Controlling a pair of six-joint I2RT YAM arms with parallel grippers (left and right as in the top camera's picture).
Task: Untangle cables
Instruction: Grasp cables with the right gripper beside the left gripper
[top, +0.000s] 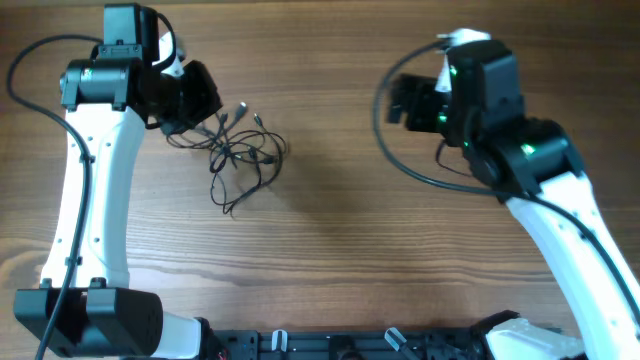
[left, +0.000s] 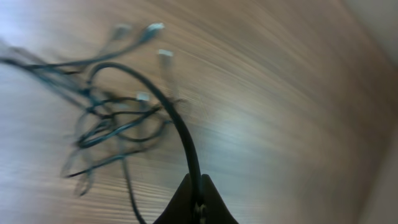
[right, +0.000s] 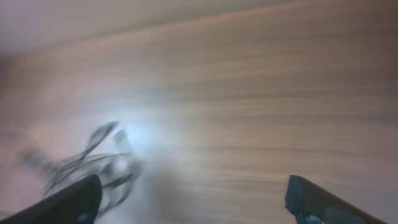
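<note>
Pressed together at the left hand (left: 198, 202), pinching a single strand of the cables (left: 112, 121) right at the fingertips. Arches up out of that pinch and curves back to the left in the wrist view, into the main tangle just beyond. Lies bunched on the bench (top: 400, 230) in loose overlapping loops, with several silvery plug ends (left: 152, 28) fanned out on the far side of the knot; too blurred to tell which plug belongs to the pinched strand. From overhead, sits just beside the left hand, toward the middle of the bench and a little nearer the robot's base, drawn out roughly on a diagonal from the hand down to a trailing end. Farther off, spread wide at the right hand (right: 196, 202), nothing between the fingers, with the tangle low and to the left in that wrist view and well apart. Plainly nearer on the left side. Probably calls for drawing the pinched strand away from the knot along its own line, or for bringing the right hand across first to pin the bunch. Risks dragging the whole bundle along, rather than freeing one cord, if pulled without an anchor.
</note>
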